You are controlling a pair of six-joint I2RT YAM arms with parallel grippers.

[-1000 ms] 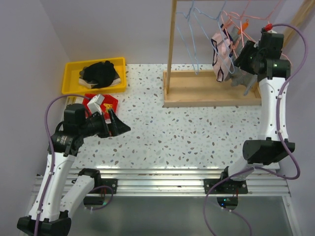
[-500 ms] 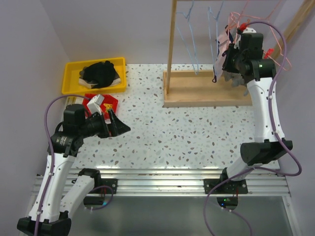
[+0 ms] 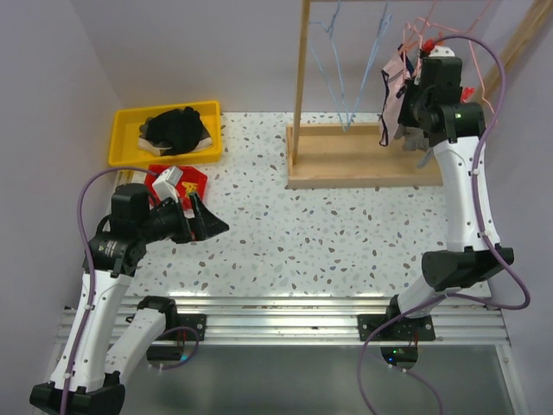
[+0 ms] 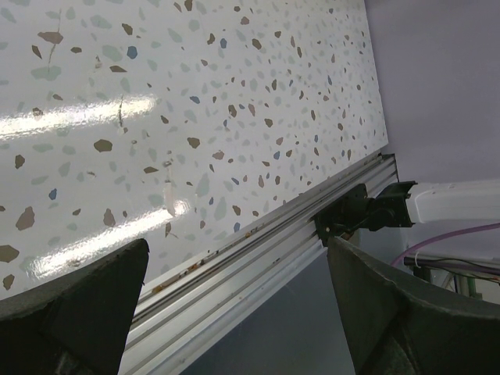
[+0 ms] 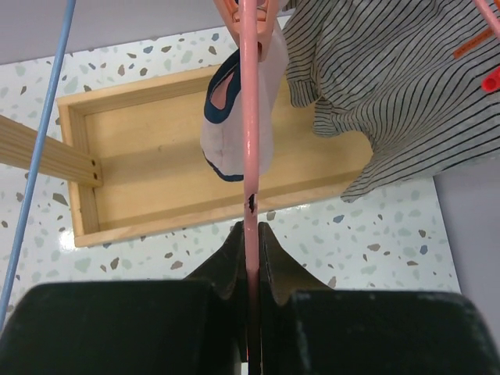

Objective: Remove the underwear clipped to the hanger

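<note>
Right claw (image 5: pixel 250 234) raised at wooden rack (image 3: pixel 301 78), jaws pinched tight on thin bar of pink hanger (image 5: pixel 250 117). Pink briefs (image 5: pixel 234 133) with dark trim hang from clip on that hanger, just beyond fingertips, above rack's base tray. Striped grey briefs (image 5: pixel 391 86) hang beside them to the right, held by red/orange clips. Blue hanger (image 5: pixel 47 117) further left, bare. Left claw (image 3: pixel 210 223) spread wide, nothing in it, well above speckled table (image 3: pixel 328 233) near red box (image 3: pixel 192 180). Black clothes (image 3: pixel 177 128) heaped in yellow bin (image 3: pixel 125 138).
</note>
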